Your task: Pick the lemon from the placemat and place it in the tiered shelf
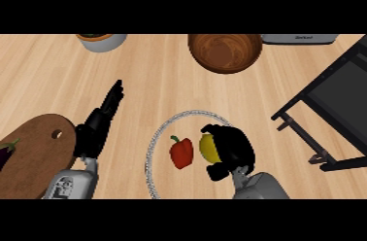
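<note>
Lemon: lemon (pixel 208 147) lies on the round placemat (pixel 152 147), right of centre, just beside a red pepper (pixel 181 153) at its 9 o'clock.
Right hand: right hand (pixel 231 147) covers the lemon from 3 o'clock, fingers curled round it; grasp judged made or closing.
Advice: lift straight up to clear the pepper, then carry toward 2 o'clock.
Shelf: black shelf (pixel 331 104) stands well apart at 2 o'clock.
Left hand: left hand (pixel 100 119) rests at 9 o'clock, fingers straight, together, beside a wooden board (pixel 41 143).
</note>
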Motion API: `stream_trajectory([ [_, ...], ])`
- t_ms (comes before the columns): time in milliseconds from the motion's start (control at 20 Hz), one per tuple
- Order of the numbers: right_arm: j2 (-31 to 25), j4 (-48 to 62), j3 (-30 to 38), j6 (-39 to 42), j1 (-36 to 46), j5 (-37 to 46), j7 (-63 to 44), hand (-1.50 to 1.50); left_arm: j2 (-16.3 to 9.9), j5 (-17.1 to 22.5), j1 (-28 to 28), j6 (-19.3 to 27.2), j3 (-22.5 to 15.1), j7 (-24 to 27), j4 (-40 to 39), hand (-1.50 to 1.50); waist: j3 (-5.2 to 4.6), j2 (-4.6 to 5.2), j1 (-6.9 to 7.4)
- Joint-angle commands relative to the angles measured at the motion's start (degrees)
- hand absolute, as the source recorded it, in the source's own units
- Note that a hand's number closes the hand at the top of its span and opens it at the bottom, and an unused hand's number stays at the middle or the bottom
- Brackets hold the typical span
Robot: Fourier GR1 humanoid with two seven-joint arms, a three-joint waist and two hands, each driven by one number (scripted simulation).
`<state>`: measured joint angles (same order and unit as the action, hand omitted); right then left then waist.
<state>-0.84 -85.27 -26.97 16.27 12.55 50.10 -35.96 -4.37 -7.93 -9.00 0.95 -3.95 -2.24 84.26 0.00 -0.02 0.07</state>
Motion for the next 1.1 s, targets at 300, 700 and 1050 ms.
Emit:
stream_trajectory([
  [300, -0.14, -3.75, -3.36, 0.89, -2.18, 6.79, 2.29, 1.50, -1.20, 0.25, -5.23, -1.46, 3.57, -0.50, -4.12, 0.00, 0.00, -0.01, -0.28],
  [700, -19.04, -20.35, -6.43, 1.27, -18.54, -0.04, 22.80, 1.50, -1.01, -0.87, 1.01, 0.07, 2.83, 0.47, -0.09, 0.00, 0.07, -0.96, -3.21],
  [1050, -34.18, -36.20, -0.31, -6.08, -36.29, -10.55, 41.39, 1.50, -2.81, 0.65, 1.86, -0.32, 5.45, -0.38, 1.14, 0.00, 0.17, -1.05, -5.49],
])
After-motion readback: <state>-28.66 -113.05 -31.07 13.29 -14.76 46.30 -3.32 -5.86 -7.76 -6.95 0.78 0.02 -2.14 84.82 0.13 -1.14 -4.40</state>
